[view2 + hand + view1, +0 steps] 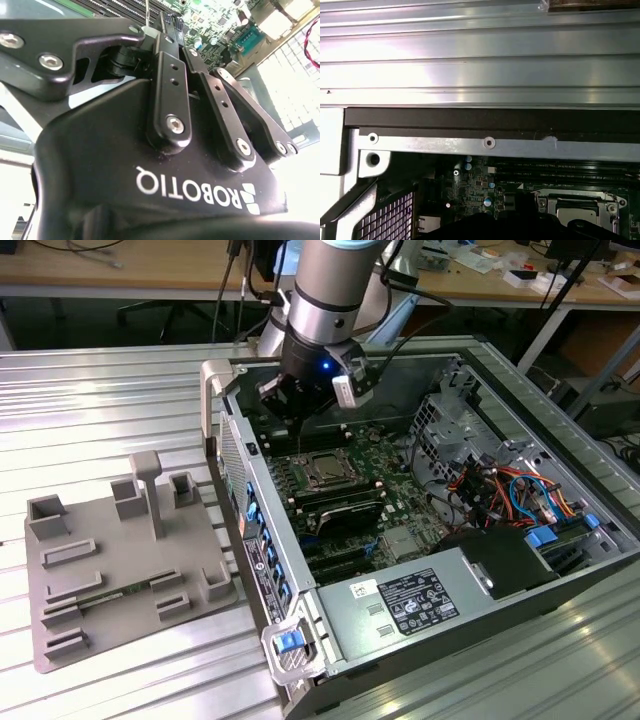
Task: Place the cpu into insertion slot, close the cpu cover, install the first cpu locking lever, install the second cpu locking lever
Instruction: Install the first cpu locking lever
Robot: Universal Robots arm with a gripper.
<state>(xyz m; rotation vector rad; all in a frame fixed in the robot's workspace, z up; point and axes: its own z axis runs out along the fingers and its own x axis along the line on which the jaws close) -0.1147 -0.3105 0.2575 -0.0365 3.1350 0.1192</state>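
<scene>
The open computer case holds the green board, with the insertion slot's silver rim near the middle. The cpu lies flat in it, grey top up. The cpu cover looks folded down around the chip; the first wrist view shows its frame and the chip. A thin wire locking lever stands upright at the slot's far-left corner in the exterior view. My gripper hangs right over it. In the second wrist view my gripper looks shut beside the lever.
A grey fixture plate with upright blocks lies on the ribbed table at the exterior view's left. The case's side wall stands close to the gripper. Black finned bars, the power supply and coloured cables surround the slot.
</scene>
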